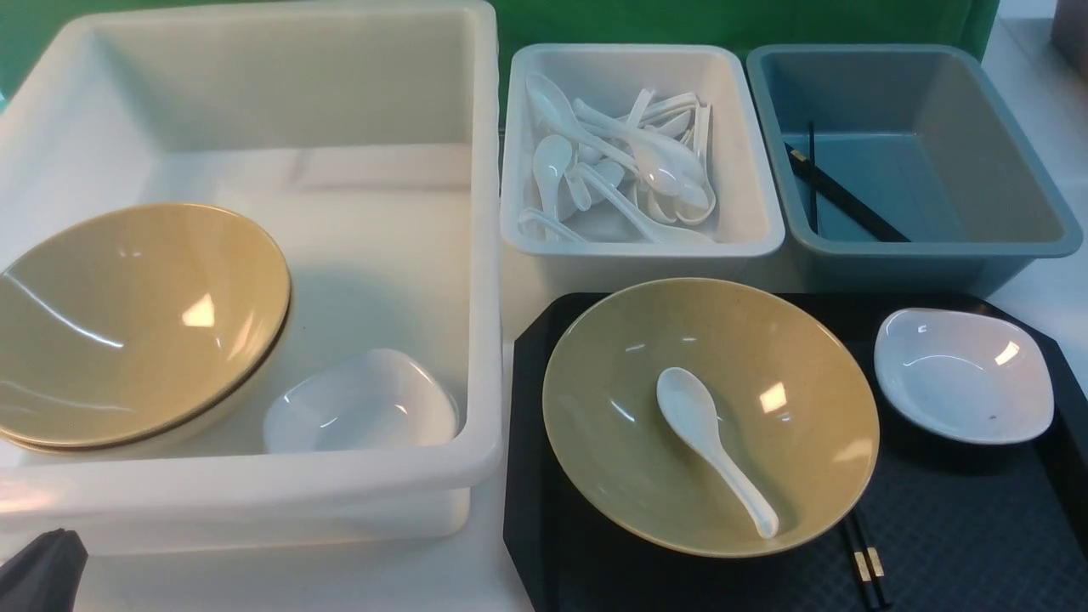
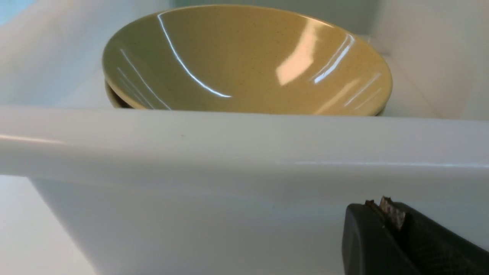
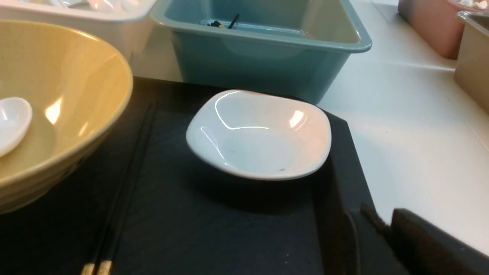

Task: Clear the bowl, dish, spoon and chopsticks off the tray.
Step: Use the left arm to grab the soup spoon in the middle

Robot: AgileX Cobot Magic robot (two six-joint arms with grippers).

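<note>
The black tray (image 1: 977,527) lies at the front right. On it stands the tan bowl (image 1: 765,459) with the white spoon (image 1: 712,444) lying inside, scoop away from me. The small white dish (image 1: 965,374) sits on the tray's far right corner. The black chopsticks (image 1: 867,568) stick out from under the bowl's near edge. In the right wrist view the dish (image 3: 259,135), bowl (image 3: 57,103), spoon (image 3: 11,122), chopsticks (image 3: 114,217) and tray (image 3: 229,229) show; my right gripper (image 3: 376,225) is partly open and empty above the tray's right rim. My left gripper (image 2: 382,208) is shut and empty, low before the big white tub.
A big white tub (image 1: 476,255) at left holds stacked tan bowls (image 1: 136,323) and a white dish (image 1: 361,404). A small white tub (image 1: 765,229) holds several spoons. A grey-blue tub (image 1: 1003,144) holds chopsticks. My left gripper (image 1: 58,537) shows at the front left corner.
</note>
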